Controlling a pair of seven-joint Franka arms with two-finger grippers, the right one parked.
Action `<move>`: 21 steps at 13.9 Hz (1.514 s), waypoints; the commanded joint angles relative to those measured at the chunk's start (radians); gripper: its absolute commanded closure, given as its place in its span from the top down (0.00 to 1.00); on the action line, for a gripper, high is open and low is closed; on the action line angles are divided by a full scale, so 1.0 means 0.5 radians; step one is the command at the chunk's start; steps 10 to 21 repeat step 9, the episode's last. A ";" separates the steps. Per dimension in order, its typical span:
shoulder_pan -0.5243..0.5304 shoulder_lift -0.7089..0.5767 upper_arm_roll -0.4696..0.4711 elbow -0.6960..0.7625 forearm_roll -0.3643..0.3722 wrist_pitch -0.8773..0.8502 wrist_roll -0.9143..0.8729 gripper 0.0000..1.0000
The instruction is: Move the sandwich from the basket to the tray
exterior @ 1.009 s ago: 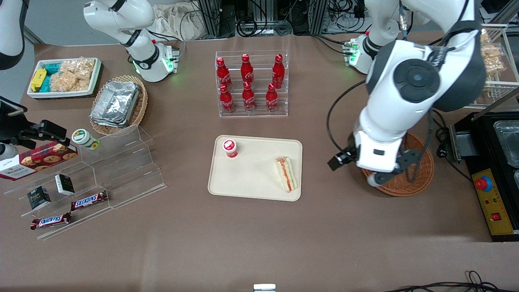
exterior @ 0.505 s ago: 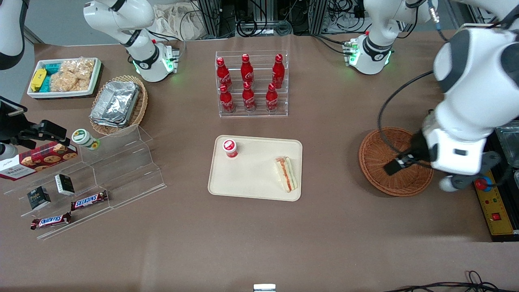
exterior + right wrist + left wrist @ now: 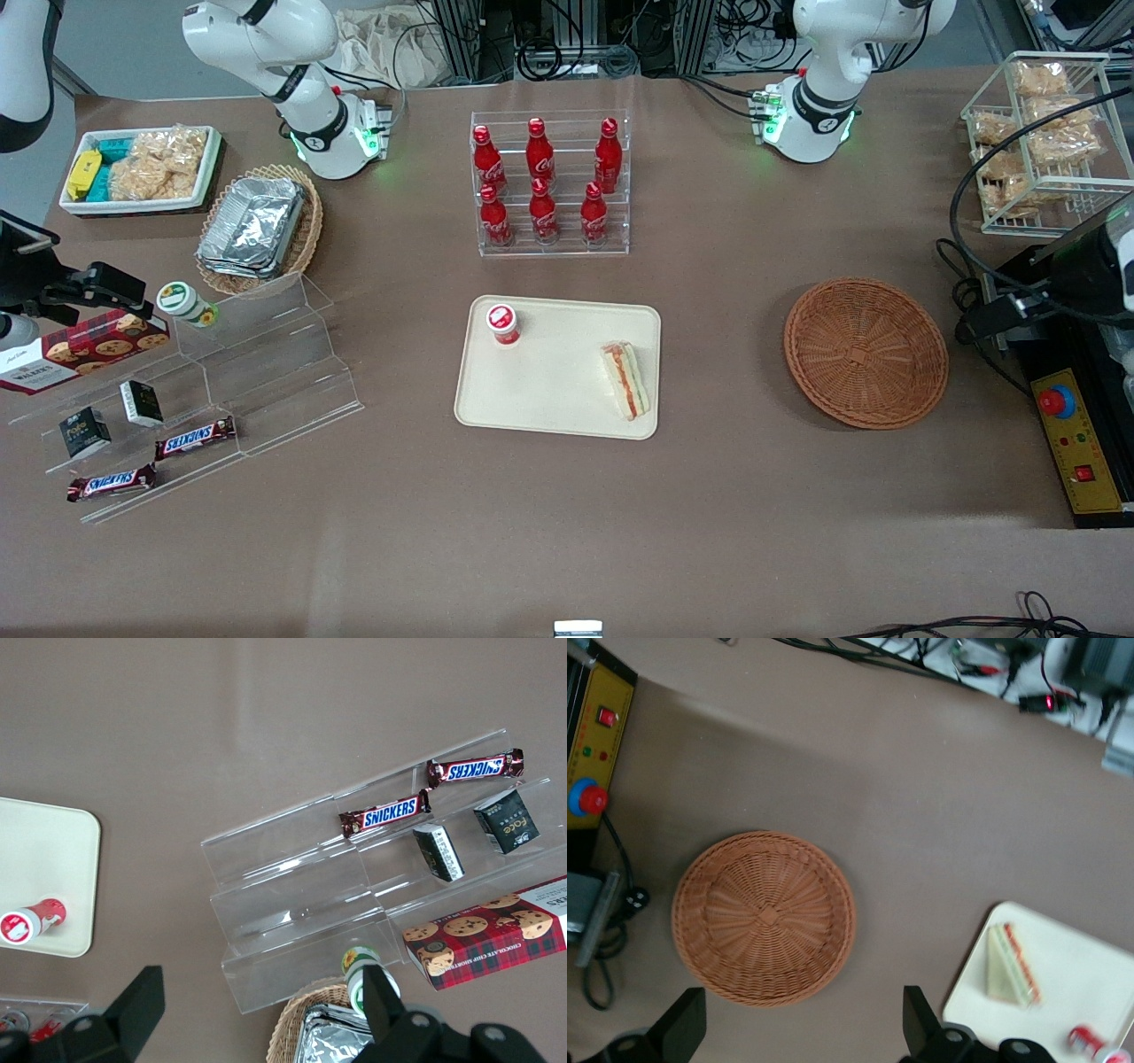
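Observation:
The sandwich (image 3: 626,381) (image 3: 1013,966), a white-bread wedge with orange and green layers, lies on the beige tray (image 3: 549,390) (image 3: 1085,961), near the tray edge closest to the basket. The round reddish-brown wicker basket (image 3: 866,353) (image 3: 764,917) holds nothing. My gripper (image 3: 799,994) hangs high above the table, past the basket toward the control box. It is open, with both black fingers (image 3: 914,1020) wide apart and nothing between them. In the front view only part of the working arm (image 3: 1094,266) shows at the frame's edge, toward the working arm's end of the table.
A small red-capped bottle (image 3: 502,323) stands on the tray. A clear rack of red bottles (image 3: 549,182) stands farther from the front camera. A control box with a red button (image 3: 1059,403) and a wire rack of snacks (image 3: 1036,133) are beside the basket.
The working arm has swung and risen away from above the basket toward its own end of the table, uncovering the basket. The sandwich and the tray have not moved.

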 commanded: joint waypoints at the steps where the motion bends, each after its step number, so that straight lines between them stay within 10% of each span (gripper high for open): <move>1: 0.128 -0.151 -0.098 -0.167 0.035 -0.028 0.287 1.00; 21: 0.294 -0.262 -0.282 -0.327 0.216 -0.012 0.418 1.00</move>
